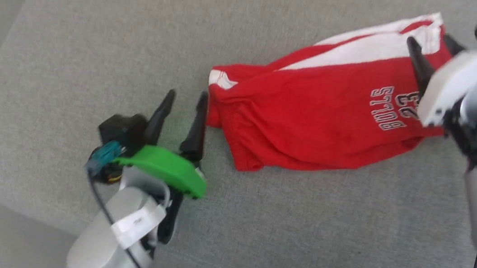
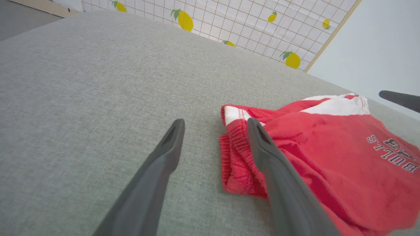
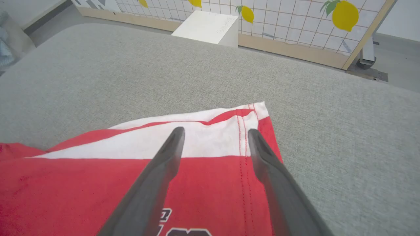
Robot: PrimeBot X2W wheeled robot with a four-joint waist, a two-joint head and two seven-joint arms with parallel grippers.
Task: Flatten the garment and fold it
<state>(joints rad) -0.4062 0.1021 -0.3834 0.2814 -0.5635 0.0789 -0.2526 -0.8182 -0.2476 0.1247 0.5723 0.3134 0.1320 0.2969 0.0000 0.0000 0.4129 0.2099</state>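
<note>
Two grippers, both w/ jaws apart and gripping nothing. The garment (image 1: 314,111) lies bunched, centre to upper right of the head view, on the grey fabric-topped desk (image 1: 72,41). Its waistband (image 2: 229,154) end points toward frame centre and the leg hem toward upper right. The "BULLS 23" print (image 1: 394,108) is face up, w/ wrinkles & doubled layers along the lower edge. By my read, flattening isn't finished and no fold looks begun.

Doing this step well, imo:
- Take each end at a corner, not mid-edge.
- Pinch just the layer(s) meant to move. The waistband is rolled on itself, and a deep bite would grab the lot.
- Draw the ends apart low over the desk, evenly, so the cloth slides out instead of lifting & re-bunching.
- Whether a second leg is tucked below, can't tell, so pull gently at first.

Pose: the left gripper (image 1: 187,96) comes up from lower left of the head view, fingers pointing up-frame. The finger on frame right is just beside the waistband edge; touching or not, can't tell. The right gripper (image 3: 215,134) enters from the right edge, fingers aimed up-left, above the white stripe (image 3: 197,144) near the hem corner.
</note>
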